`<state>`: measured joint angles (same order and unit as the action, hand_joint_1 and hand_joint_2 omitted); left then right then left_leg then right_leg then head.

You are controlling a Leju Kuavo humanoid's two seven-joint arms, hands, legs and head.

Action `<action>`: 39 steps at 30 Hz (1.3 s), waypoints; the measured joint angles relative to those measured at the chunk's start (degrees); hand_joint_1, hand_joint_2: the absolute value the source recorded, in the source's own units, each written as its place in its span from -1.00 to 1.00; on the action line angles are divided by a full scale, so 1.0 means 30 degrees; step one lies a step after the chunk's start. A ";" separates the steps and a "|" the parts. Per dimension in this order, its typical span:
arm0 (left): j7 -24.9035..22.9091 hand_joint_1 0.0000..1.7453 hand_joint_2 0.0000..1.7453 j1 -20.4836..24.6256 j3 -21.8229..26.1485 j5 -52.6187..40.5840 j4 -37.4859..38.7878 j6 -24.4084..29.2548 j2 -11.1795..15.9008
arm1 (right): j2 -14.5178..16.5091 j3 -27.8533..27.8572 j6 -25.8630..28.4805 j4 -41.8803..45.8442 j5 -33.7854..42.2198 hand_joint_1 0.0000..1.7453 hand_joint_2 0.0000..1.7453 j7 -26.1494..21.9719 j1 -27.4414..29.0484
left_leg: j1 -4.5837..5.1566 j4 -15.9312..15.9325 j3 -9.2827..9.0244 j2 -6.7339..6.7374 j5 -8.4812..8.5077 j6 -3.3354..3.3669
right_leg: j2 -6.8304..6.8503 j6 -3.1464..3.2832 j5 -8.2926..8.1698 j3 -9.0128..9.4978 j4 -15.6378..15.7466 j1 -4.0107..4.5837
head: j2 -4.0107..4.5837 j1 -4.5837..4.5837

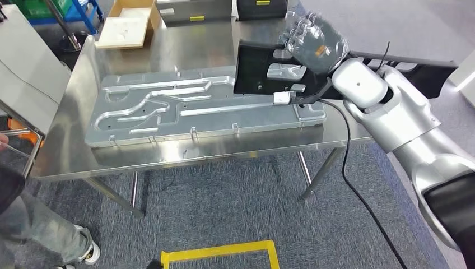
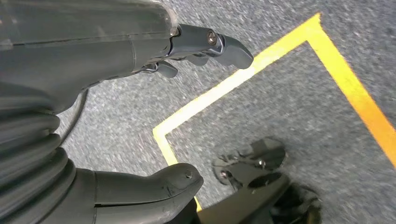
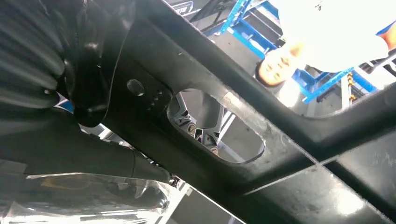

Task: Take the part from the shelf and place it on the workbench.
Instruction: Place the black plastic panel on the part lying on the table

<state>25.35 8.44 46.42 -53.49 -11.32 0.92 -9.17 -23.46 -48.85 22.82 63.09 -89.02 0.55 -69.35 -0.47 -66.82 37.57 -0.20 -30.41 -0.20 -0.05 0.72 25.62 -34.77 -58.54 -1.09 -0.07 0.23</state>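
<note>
My right hand (image 1: 313,46) grips a long black flat part (image 1: 259,70) with cut-outs, held level above the right end of the steel workbench (image 1: 84,84). The part's wide end hangs over a large silver machined plate (image 1: 185,109) lying on the bench; its narrow bar runs back past my right forearm. In the right wrist view the black part (image 3: 261,144) is seen close up, with the hand (image 3: 60,93) closed around it. My left hand (image 2: 140,93) hangs beside my body over grey carpet, fingers apart, holding nothing.
A cardboard box (image 1: 131,22) with a white insert stands at the bench's far left. Grey and black cases (image 1: 224,8) sit along the far edge. A person's leg and shoe (image 1: 61,235) are at the lower left. Yellow floor tape (image 1: 218,252) marks a square before the bench.
</note>
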 joint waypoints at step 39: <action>-0.0036 -1.00 1.00 -0.0022 0.0674 0.0082 0.0000 -0.0082 -0.0053 | 0.3380 0.2514 -0.7037 -0.2464 1.0991 1.00 1.00 -0.1603 0.0487 | 0.0168 0.2679 -0.0304 -0.0022 0.2218 0.0434 | -0.0228 0.0120 -0.0164 0.0079 -0.0009 0.0276 | 0.0000 0.0004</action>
<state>25.24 8.37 48.44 -53.24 -11.32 0.67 -9.33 -13.32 -41.31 1.71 55.70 -56.05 -4.26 -67.89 0.03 -58.78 36.66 -0.26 -23.76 1.10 -0.73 1.08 25.12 -34.54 -58.57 -0.27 -0.07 0.25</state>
